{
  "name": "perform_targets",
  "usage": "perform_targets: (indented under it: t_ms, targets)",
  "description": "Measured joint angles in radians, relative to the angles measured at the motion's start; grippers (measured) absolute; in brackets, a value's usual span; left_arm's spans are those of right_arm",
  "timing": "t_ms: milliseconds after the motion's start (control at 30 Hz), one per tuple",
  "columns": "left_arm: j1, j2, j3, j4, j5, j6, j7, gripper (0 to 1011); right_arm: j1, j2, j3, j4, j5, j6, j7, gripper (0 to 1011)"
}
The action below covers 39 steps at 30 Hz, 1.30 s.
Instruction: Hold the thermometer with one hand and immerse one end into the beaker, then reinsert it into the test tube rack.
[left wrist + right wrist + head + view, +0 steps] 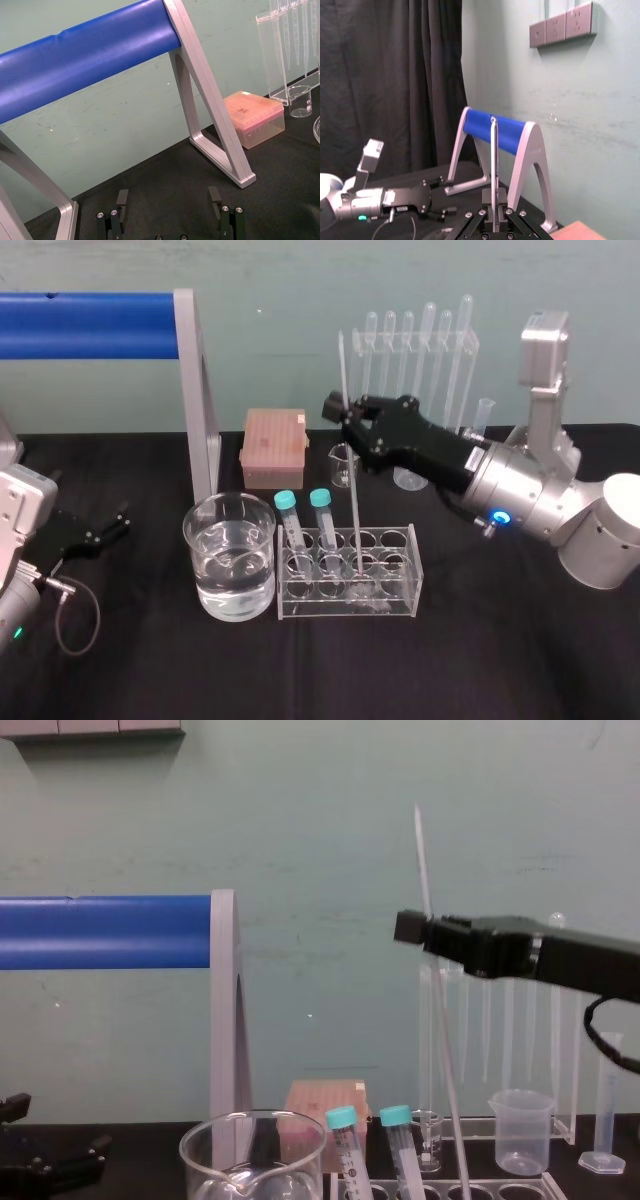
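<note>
Right gripper [345, 415] clamps thermometer [354, 510] — foot in test tube rack [400, 612]; beaker [200, 540] holds water [235, 575]; left gripper [168, 195] spread.

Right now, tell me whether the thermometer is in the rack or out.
In. The thermometer stands nearly upright, its lower end in a hole of the test tube rack, the right end effector closed on it.

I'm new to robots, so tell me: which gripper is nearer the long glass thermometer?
Right. The right gripper is shut on the thermometer, above the rack; the left gripper is open, far off at the table's left side.
</note>
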Motion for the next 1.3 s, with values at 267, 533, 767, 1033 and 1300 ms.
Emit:
perform_targets:
  t_ms: [267, 533, 767, 1033, 1300]
  targets:
    - [0.0, 0.0, 0.0, 0.0, 0.0, 0.0, 0.0, 1008, 0.008, -0.023, -0.021, 0.052, -0.03, 0.02, 0.01, 52]
    - [0.0, 0.0, 0.0, 0.0, 0.0, 0.0, 0.0, 1008, 0.01, -0.031, -0.027, 0.074, -0.047, 0.026, 0.016, 52]
    - [0.0, 0.0, 0.0, 0.0, 0.0, 0.0, 0.0, 1008, 0.009, -0.035, -0.023, 0.076, -0.052, 0.025, 0.015, 52]
    - [0.0, 0.0, 0.0, 0.0, 0.0, 0.0, 0.0, 1008, 0.009, -0.034, -0.023, 0.075, -0.051, 0.026, 0.015, 52]
    - [0.0, 0.0, 0.0, 0.0, 0.0, 0.0, 0.0, 1008, 0.008, -0.033, -0.024, 0.076, -0.052, 0.031, 0.014, 208]
